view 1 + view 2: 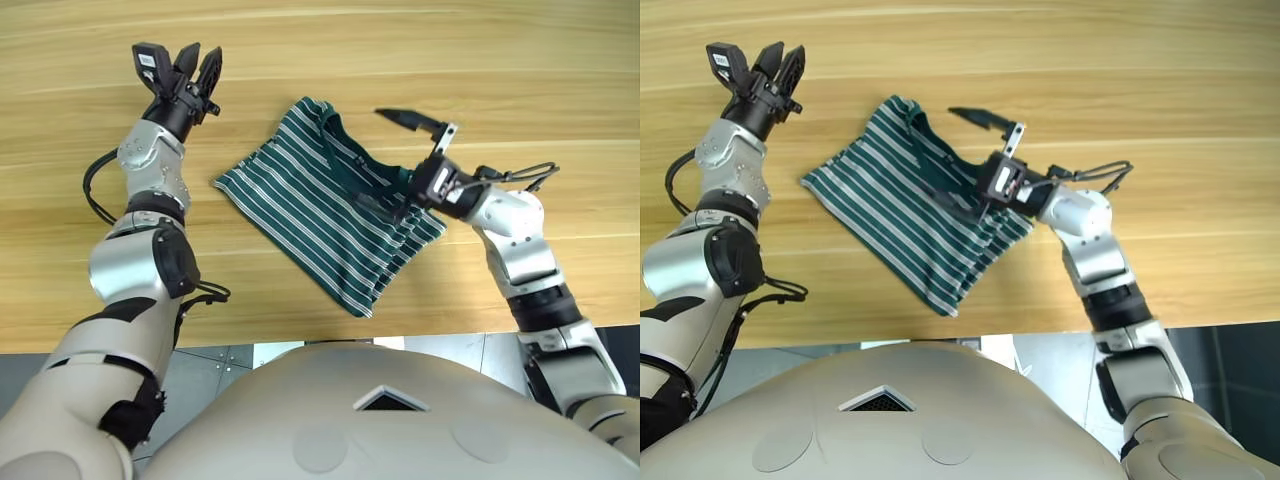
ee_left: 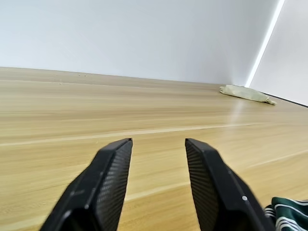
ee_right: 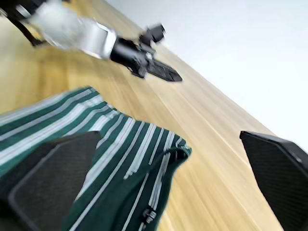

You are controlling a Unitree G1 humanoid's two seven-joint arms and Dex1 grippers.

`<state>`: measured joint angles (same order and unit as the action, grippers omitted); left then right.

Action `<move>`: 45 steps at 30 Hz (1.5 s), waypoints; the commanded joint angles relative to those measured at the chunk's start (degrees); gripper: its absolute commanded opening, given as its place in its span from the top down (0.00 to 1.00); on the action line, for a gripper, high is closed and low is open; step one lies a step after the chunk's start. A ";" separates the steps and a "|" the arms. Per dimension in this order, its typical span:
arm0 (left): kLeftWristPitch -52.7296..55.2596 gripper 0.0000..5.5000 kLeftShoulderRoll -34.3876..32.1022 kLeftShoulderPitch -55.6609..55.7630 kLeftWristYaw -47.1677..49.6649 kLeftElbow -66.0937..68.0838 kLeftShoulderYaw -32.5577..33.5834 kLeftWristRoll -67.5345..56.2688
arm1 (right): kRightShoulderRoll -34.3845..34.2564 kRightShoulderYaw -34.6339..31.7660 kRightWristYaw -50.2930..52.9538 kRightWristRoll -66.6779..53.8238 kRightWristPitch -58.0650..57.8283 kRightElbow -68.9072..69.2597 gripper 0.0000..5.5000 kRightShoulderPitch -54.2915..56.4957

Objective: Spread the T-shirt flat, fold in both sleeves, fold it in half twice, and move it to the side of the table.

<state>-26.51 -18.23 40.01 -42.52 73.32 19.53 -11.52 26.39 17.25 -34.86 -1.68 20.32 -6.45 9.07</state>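
A folded striped T-shirt [image 1: 310, 215] lies mid-bench [image 1: 500, 60]. The right gripper [image 1: 375, 155], released and spread wide, sits over its right edge. The left gripper [image 1: 203, 55], also released, hangs far left, apart.

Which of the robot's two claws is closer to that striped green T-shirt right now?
Right. The right arm's jaws are spread wide over the T-shirt's right edge; the left arm's jaws are clear of the cloth, over bare table beyond its left corner.

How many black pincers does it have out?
2. The left tool is over the table left of the T-shirt; the right tool is over the shirt's right edge.
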 commanded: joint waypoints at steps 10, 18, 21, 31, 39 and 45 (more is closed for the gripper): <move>-0.99 0.63 -0.27 -1.73 0.12 -0.18 -0.54 0.34 | 2.73 -4.27 12.84 14.35 5.81 -31.81 0.02 7.77; -1.80 0.63 -0.31 -2.45 -2.04 -0.75 -0.48 -0.19 | 3.88 -9.17 3.69 1.96 10.61 -20.02 0.02 2.35; -1.35 0.63 -0.22 -4.22 -15.67 -4.39 2.34 -6.34 | 5.66 -15.63 0.17 -10.20 7.97 -5.07 0.02 -1.16; -17.58 0.63 -8.60 -27.70 -47.65 -28.65 -10.98 -3.25 | 8.52 -13.99 -1.39 -1.02 5.33 1.47 0.02 -7.57; -25.56 0.63 -18.71 -23.01 -8.63 -20.78 -24.41 35.40 | 6.77 -12.37 -1.18 0.72 5.37 0.93 0.02 -8.22; -21.08 0.63 -20.02 -15.02 16.88 -17.22 -34.04 50.90 | 9.23 -9.54 6.45 17.12 3.09 -8.37 0.02 -5.84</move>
<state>-50.89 -37.20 24.32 -30.60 52.53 -9.92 32.24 33.99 6.47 -30.99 9.84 25.03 -11.15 1.61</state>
